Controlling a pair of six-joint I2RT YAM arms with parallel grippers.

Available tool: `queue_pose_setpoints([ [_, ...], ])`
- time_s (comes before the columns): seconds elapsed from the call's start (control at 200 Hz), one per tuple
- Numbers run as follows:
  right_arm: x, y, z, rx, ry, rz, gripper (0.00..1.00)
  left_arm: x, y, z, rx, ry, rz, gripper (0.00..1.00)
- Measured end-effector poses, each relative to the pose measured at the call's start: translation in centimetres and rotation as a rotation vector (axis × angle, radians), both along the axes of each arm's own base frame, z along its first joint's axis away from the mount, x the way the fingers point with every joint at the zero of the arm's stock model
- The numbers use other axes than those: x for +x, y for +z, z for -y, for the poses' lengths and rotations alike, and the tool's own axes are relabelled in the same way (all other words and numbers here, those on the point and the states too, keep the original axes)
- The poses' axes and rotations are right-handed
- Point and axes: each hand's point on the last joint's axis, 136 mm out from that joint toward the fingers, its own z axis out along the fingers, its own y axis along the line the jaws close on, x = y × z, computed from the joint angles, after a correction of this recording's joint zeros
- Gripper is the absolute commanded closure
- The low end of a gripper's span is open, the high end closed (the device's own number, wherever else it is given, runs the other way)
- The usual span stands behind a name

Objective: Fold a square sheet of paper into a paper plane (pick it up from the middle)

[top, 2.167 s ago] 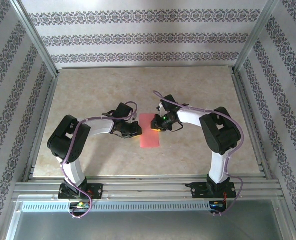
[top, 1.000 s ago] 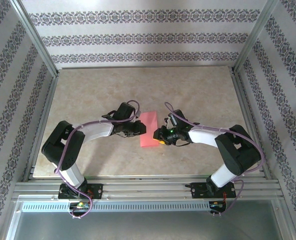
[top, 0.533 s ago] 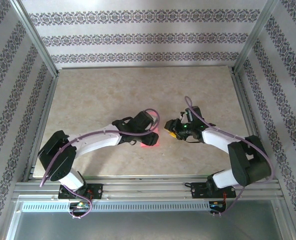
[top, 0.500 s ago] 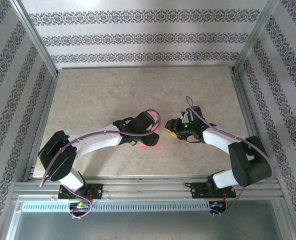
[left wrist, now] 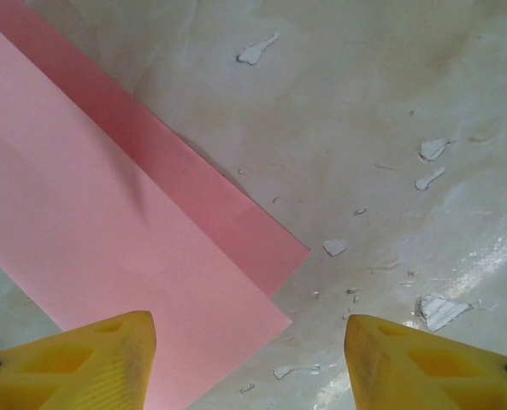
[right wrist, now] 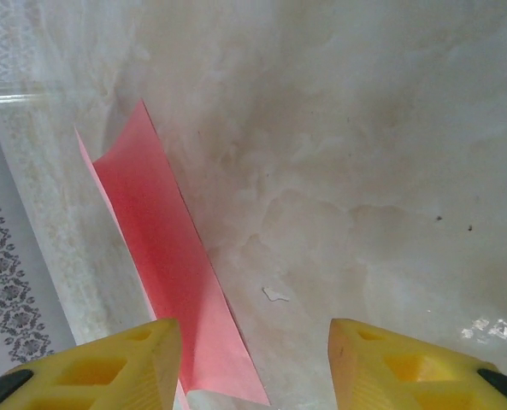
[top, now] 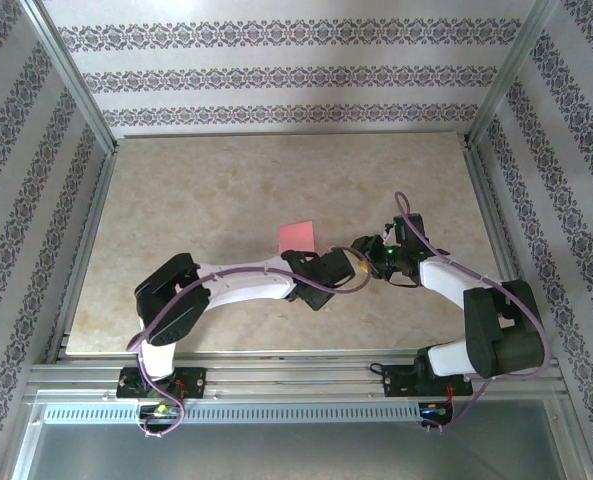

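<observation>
The marbled desk, chipped white in spots, sits between patterned walls. A folded pink sheet lies on it; left tool and right tool gape, empty.

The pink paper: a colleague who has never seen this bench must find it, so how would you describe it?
Start from the marbled beige table and look near its middle. Just beyond the outstretched wrist of the left arm lies the pink paper, flat and folded over on itself. It is the one coloured sheet on the pale tabletop.
</observation>
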Motion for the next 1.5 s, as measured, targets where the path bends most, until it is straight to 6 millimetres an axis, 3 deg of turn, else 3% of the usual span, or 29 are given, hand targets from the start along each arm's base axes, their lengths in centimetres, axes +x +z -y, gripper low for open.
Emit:
queue_pose_setpoints([
  [0.42,0.0,-0.1,0.1,-0.009,0.008,0.006,0.51,1.1,-0.6,-0.9,0.088,0.021,0.061,0.62],
  [0.655,0.0,-0.1,0.0,-0.01,0.011,0.009,0.53,1.1,-0.4,-0.8,0.085,0.018,0.063,0.58],
  [0.864,0.0,0.0,0.0,-0.01,0.013,0.009,0.53,1.2,-0.3,-0.8,0.089,0.017,0.066,0.73],
  [1.109,-0.3,-0.1,-0.5,-0.018,0.03,0.011,0.54,0.9,-0.2,-0.4,0.075,0.007,0.045,0.78],
  [1.404,-0.2,-0.1,-0.8,-0.021,0.04,0.012,0.54,0.8,-0.4,-0.3,0.063,0.002,0.021,0.95],
  [1.504,-0.4,-0.1,-1.3,-0.022,0.057,0.015,0.59,0.8,-0.5,-0.3,0.048,0.004,-0.004,0.98],
])
